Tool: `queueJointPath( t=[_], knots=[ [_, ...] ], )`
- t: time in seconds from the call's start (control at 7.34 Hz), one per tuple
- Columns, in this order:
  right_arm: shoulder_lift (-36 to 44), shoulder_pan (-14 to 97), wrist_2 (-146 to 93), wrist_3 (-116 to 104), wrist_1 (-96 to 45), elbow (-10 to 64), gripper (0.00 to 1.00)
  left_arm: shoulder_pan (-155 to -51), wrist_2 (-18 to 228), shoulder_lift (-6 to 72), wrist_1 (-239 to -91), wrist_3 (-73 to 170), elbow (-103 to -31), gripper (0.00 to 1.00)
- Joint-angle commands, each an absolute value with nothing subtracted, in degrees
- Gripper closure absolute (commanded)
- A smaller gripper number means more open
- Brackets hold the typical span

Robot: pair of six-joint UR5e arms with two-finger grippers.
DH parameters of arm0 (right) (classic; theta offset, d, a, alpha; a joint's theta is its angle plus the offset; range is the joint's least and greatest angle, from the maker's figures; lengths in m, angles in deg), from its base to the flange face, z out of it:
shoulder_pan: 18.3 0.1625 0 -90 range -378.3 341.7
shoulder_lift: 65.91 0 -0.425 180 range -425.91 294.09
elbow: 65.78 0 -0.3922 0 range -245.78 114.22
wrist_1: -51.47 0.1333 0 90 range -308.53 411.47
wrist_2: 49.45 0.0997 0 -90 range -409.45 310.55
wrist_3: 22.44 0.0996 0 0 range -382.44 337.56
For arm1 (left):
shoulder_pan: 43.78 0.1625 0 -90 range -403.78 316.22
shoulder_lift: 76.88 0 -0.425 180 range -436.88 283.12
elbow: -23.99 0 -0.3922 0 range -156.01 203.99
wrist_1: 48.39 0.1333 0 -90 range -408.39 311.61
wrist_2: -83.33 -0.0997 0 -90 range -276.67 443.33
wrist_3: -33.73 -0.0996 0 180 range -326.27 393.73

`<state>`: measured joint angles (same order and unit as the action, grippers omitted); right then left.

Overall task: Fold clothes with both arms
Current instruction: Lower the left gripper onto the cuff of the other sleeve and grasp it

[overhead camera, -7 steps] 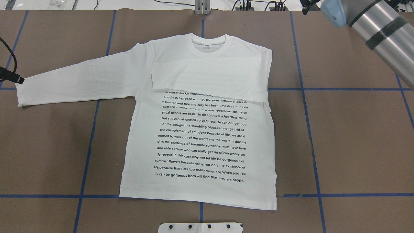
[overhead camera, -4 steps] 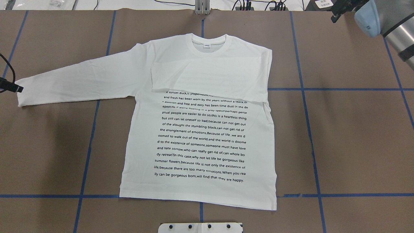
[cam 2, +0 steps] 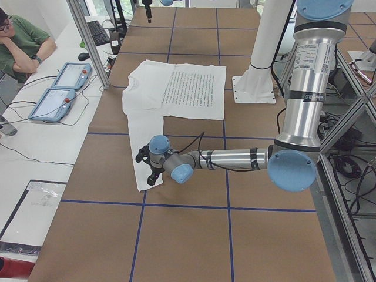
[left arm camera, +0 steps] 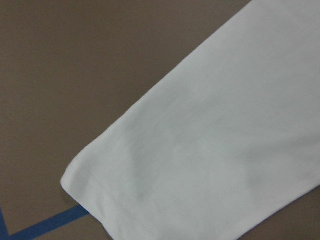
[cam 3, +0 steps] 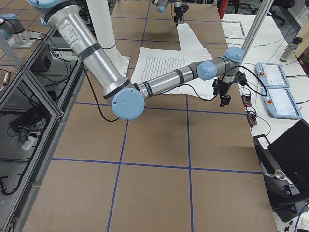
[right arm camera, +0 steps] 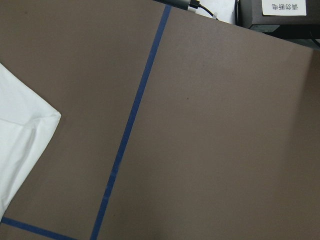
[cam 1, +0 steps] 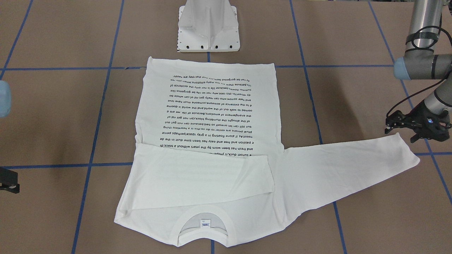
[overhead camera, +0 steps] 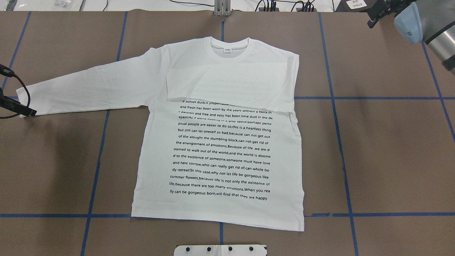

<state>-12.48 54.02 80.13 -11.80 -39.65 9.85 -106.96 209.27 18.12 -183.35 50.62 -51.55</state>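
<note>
The white long-sleeved cotton T-shirt with black printed text (overhead camera: 220, 149) lies flat on the brown paper-covered table (overhead camera: 391, 160) — one sleeve folded across the chest, the other stretched out. It's light and floppy and will likely sag, so the cuff (overhead camera: 26, 101) looks like the spot to pinch. The black left gripper (cam 1: 406, 128) sits right by it, the right gripper (overhead camera: 377, 13) well away — both pincers are wide open.

The cuff (overhead camera: 26, 100) lies right at the left gripper (cam 1: 402, 129), the T-shirt (overhead camera: 220, 149) spreading beyond it towards the distant right gripper (cam 3: 224, 98).
</note>
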Motion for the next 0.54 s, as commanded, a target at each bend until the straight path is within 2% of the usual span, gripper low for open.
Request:
queueJointPath(
  t=[0.0,0.27,0.41],
  knots=[
    [-12.4,53.9,80.0,-11.8,-39.5,9.8,0.00,-106.5,207.4,17.2,-183.4,50.5,-51.5,0.15],
    [-12.5,53.9,80.1,-11.7,-39.4,9.9,0.00,-106.5,207.3,17.1,-183.4,50.4,-51.7,0.46],
    [-12.6,53.9,80.1,-11.7,-39.4,9.9,0.00,-106.5,207.3,17.1,-183.3,50.3,-51.6,0.48]
  ],
)
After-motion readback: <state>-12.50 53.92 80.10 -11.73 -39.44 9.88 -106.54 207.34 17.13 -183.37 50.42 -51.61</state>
